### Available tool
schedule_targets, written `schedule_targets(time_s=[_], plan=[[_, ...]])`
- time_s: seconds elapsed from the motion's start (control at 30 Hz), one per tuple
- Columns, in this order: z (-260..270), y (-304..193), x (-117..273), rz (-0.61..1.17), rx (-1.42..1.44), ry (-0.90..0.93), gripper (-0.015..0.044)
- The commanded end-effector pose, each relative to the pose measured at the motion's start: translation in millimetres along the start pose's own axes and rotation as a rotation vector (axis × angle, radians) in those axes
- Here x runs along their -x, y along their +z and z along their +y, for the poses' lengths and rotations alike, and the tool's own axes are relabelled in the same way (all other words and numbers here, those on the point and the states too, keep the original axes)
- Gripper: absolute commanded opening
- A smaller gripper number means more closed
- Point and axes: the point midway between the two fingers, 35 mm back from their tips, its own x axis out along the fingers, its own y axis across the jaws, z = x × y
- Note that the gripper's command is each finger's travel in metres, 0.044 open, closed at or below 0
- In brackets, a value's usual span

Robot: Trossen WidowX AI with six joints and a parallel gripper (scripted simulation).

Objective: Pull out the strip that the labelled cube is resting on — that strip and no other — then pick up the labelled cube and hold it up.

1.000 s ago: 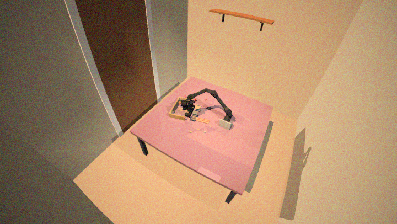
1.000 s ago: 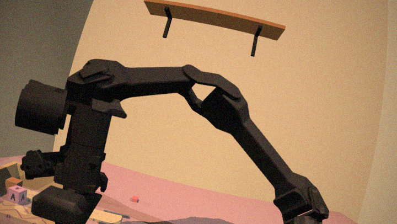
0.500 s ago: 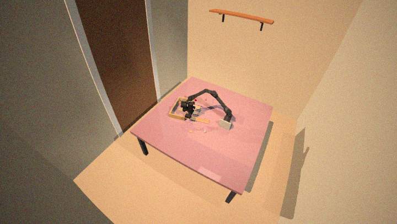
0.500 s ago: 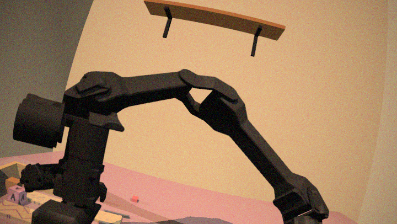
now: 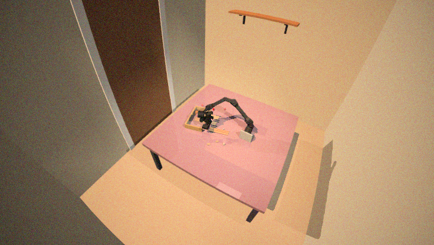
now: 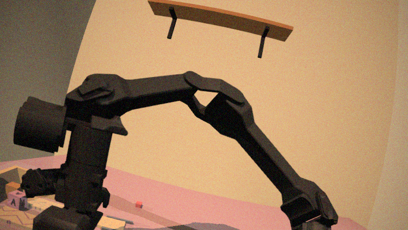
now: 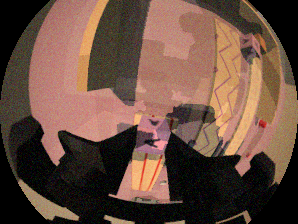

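Note:
My gripper [image 7: 152,130] points down, its two black fingers shut on a pink cube [image 7: 154,144] with a dark letter on it. A pale strip with red lines [image 7: 142,176] [image 5: 222,131] shows just below the cube in the wrist view and runs toward me; I cannot tell whether the cube still touches it. A second pink cube [image 6: 16,200] [image 7: 251,46], marked A, stands farther off. A strip with purple zigzags [image 7: 225,85] [image 6: 14,214] and a plainer pale strip [image 7: 247,117] lie to the right in the wrist view. The fingertips are hidden in the exterior view.
A wooden tray wall [image 5: 193,127] [image 7: 83,72] stands around the far ends of the strips. An orange block [image 6: 12,186] is near the second cube. A red piece [image 7: 262,123] and a small red cube [image 6: 139,204] lie beyond the strips. A pale board [image 5: 246,136] stands by the arm's base.

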Motion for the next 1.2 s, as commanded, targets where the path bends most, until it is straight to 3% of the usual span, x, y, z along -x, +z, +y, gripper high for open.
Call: schedule_targets(time_s=[0.0,0.03,0.5,1.17], plan=[[0,0,1,0.0,0.0,0.0,0.002],[0,-2,2,0.0,0.0,0.0,0.0],[-4,-57,41,0.006,0.007,-0.002,0.0],[-8,-107,43,0.008,0.009,-0.002,0.0]])
